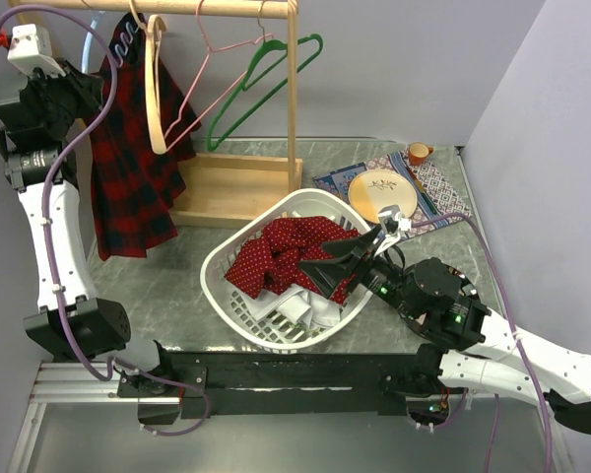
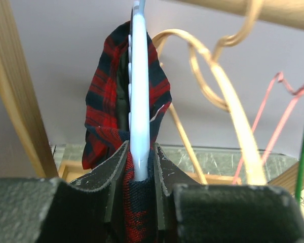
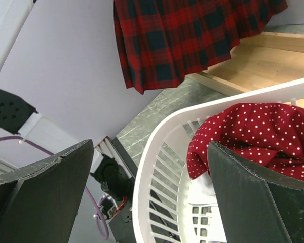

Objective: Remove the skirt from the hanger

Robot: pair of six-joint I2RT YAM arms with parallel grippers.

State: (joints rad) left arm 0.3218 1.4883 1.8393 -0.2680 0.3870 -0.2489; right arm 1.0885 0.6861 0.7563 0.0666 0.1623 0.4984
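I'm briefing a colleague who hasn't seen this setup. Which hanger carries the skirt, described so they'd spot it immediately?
Find the wooden rail across the top of the overhead view, with several hangers on it. The pale blue hanger is the leftmost. Unlike the bare wooden hanger, pink hanger and green hanger to its right, it alone carries the red-and-navy plaid skirt.

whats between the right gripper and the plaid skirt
In the top view, the red polka-dot cloth, the white basket's rim and the wooden rack base lie between the right gripper and the plaid skirt.
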